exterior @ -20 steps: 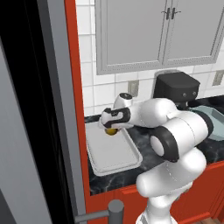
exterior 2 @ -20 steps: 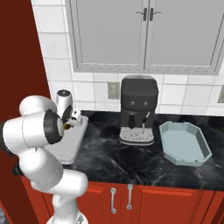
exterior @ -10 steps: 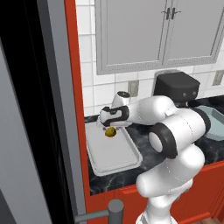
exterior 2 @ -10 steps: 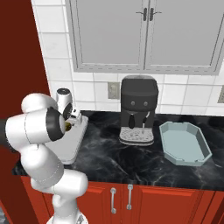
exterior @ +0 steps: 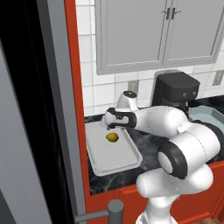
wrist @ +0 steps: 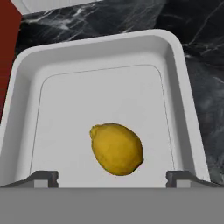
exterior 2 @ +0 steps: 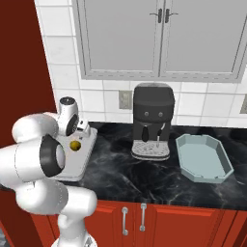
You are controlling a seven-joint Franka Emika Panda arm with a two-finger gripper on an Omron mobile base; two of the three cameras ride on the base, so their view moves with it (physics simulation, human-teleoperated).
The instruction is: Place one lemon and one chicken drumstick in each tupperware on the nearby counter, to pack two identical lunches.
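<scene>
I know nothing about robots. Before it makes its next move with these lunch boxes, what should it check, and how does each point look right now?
1. Lemon lies inside the white tray: ok.
2. End effector jaws open and off the lemon, fingertips standing apart on either side: ok.
3. White tray also holds a drumstick: not ok, just the lemon is in it.
4. Blue tray has its lemon and drumstick: not ok, it looks empty in the right base view.
5. Next item to fetch is located: cannot tell, no drumstick or second lemon seen on the counter.
6. Room to lift straight up from the white tray: ok, nothing seen above the hand.
</scene>
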